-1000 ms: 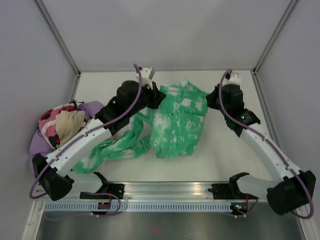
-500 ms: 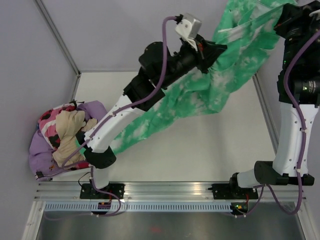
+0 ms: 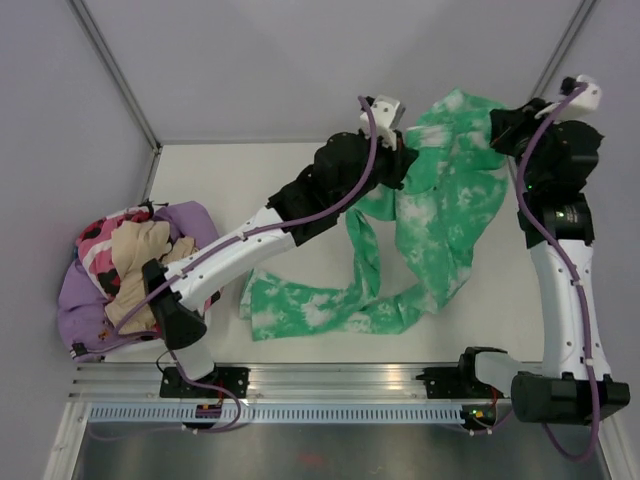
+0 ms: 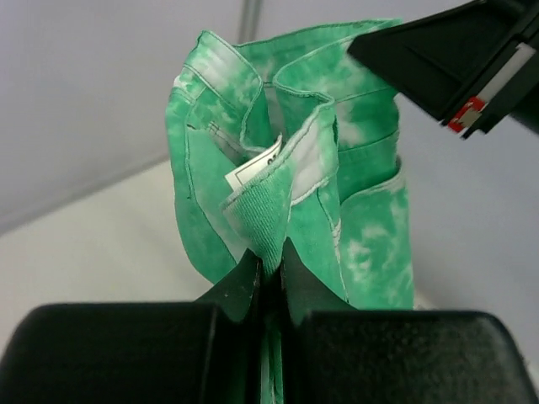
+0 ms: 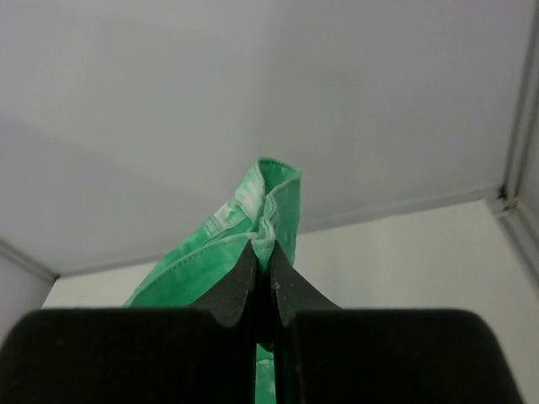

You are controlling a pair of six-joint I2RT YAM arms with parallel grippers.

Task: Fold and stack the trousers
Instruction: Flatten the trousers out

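Left claw (image 4: 268, 257) and right claw (image 5: 262, 244) clamp the trousers (image 3: 450, 210) aloft (legs (image 3: 320, 310) draped below).

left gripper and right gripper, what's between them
The bright green tie-dye fabric trousers, held up by left gripper and right gripper, seen in the top view.

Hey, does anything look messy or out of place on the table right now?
The trousers hang twisted between the left gripper and right gripper, both shut on the waistband, with the legs trailing crumpled and overlapping on the table. A loose heap of clothes sits at the left edge.
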